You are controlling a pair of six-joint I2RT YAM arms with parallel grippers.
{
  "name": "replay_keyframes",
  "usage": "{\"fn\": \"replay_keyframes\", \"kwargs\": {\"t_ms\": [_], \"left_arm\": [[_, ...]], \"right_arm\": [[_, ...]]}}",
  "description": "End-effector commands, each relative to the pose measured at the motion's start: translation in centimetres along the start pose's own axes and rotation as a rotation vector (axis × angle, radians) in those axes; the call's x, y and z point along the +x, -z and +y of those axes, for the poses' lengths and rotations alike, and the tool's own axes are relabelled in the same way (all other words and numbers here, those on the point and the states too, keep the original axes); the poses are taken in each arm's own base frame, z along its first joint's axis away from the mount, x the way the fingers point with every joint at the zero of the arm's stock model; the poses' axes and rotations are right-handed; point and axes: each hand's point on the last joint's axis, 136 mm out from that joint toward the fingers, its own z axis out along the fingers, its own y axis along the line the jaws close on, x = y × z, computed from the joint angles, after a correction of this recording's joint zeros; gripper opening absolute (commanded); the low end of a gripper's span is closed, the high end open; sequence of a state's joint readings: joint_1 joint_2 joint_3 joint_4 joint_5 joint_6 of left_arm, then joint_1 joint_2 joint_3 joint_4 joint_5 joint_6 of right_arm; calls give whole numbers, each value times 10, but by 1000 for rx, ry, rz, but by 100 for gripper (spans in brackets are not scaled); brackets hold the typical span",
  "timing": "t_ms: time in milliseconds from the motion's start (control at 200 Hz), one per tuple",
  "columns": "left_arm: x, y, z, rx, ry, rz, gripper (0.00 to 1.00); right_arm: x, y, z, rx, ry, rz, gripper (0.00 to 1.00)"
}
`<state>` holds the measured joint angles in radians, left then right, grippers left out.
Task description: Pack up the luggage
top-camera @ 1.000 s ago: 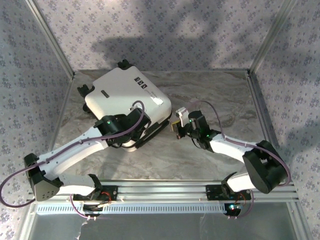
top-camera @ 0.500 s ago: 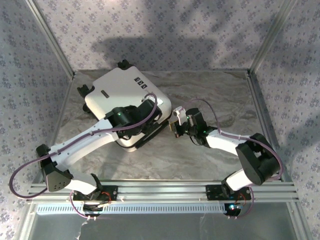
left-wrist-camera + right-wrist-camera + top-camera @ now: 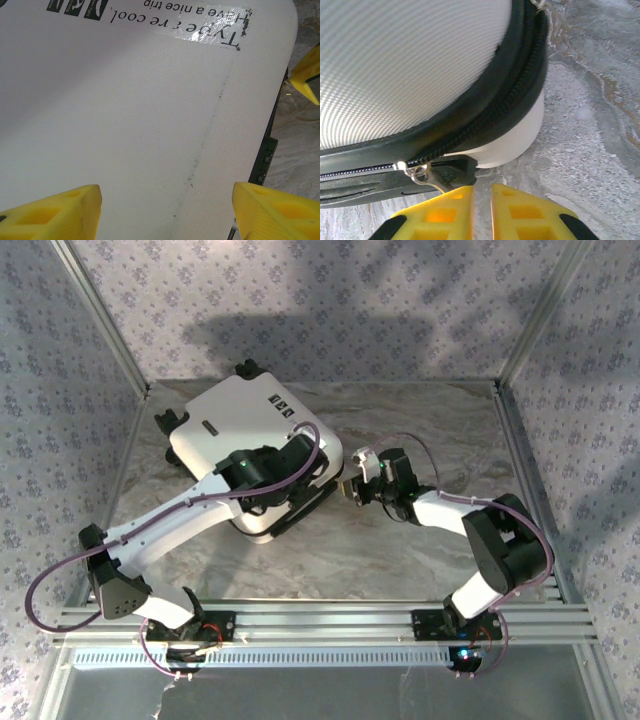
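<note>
The luggage (image 3: 235, 420) is a white hard-shell suitcase lying closed at the back left of the table. My left gripper (image 3: 316, 462) hovers over its near right corner. In the left wrist view this gripper (image 3: 165, 200) stands open, with the white shell (image 3: 150, 100) between its fingers but not gripped. My right gripper (image 3: 350, 490) sits at the suitcase's right corner. In the right wrist view its jaws (image 3: 481, 200) stand a narrow gap apart with only table showing between them. The metal zipper pull (image 3: 422, 175) hangs off the black zipper band (image 3: 495, 110), just left of the left finger.
The marble-pattern tabletop (image 3: 420, 560) lies bare to the right of and in front of the suitcase. Patterned walls with metal frame posts (image 3: 525, 330) close in the sides and back. The arm bases stand on a rail (image 3: 320, 625) along the near edge.
The left arm has swung right across the lid toward the suitcase's right corner. The right gripper's jaws have parted slightly and it has shifted a little along the corner.
</note>
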<state>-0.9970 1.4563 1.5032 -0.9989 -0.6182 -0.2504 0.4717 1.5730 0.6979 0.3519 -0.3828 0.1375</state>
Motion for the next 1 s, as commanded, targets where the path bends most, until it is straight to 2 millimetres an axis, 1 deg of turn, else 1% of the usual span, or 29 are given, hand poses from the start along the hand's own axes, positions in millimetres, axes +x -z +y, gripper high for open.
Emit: {"fn": "replay_keyframes", "kwargs": {"t_ms": [0, 50, 165, 310, 415, 585, 755, 994], "left_arm": [[-10, 7, 4, -17, -10, -25, 69], [-10, 7, 4, -16, -10, -26, 69], [-11, 6, 3, -15, -13, -26, 69], [-11, 5, 2, -17, -16, -22, 69], [-11, 6, 3, -18, -16, -22, 69], [-11, 7, 4, -19, -13, -26, 69], [-11, 7, 4, -18, -14, -24, 69], [-12, 8, 5, -21, -17, -26, 69]], "right_arm": [[-7, 12, 3, -21, -4, -40, 21], [-7, 15, 4, -22, -2, -46, 22], [-6, 19, 10, -58, 15, -56, 27], [-5, 20, 23, -127, 44, -63, 36], [-4, 16, 25, -150, 50, -50, 41], [-4, 10, 28, -175, 55, -42, 42], [-2, 2, 26, -176, 57, -25, 42], [-6, -8, 23, -177, 57, -26, 42]]}}
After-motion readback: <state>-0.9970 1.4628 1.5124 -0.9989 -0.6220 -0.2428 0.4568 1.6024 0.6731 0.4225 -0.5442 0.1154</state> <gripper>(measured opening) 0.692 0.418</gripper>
